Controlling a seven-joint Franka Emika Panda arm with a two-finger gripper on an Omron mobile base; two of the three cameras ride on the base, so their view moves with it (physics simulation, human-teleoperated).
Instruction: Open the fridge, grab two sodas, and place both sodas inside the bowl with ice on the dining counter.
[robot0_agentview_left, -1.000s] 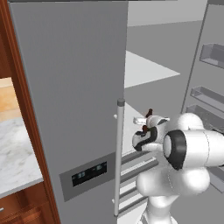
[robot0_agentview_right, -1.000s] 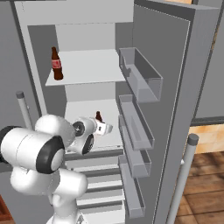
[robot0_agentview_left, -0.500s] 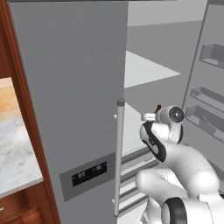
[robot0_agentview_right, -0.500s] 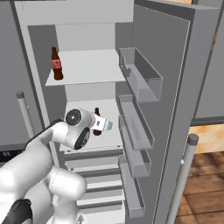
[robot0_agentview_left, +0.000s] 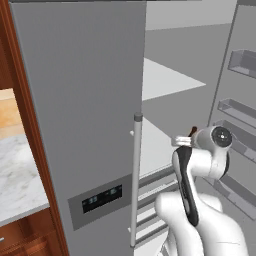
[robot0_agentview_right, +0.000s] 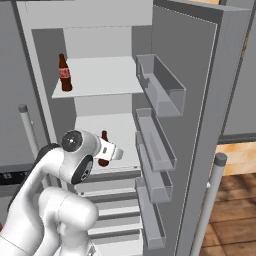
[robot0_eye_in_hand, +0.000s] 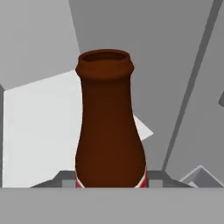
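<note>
The fridge (robot0_agentview_left: 80, 100) stands with its right door (robot0_agentview_right: 200, 100) swung wide and its left door closed. One soda (robot0_agentview_right: 63, 73), a dark brown bottle with a red label, stands upright at the left of the upper shelf. My gripper (robot0_agentview_right: 105, 159) is shut on the second soda (robot0_agentview_right: 103, 146) just above the middle shelf, holding it upright. In the hand view this soda's neck (robot0_eye_in_hand: 109, 127) rises between my fingertips, where the gripper (robot0_eye_in_hand: 109, 181) clamps its red label. In the left base view the soda's top (robot0_agentview_left: 193, 131) peeks above my wrist.
Grey door bins (robot0_agentview_right: 161, 86) line the inside of the open right door, close to my hand's right. The left door's bar handle (robot0_agentview_left: 135, 180) stands just left of my arm. A marble counter (robot0_agentview_left: 15, 175) and wood cabinets lie at the far left.
My arm has refolded, its big joint swinging down. The hand keeps the soda and has drawn slightly out from the middle shelf. The upper-shelf soda has not moved.
</note>
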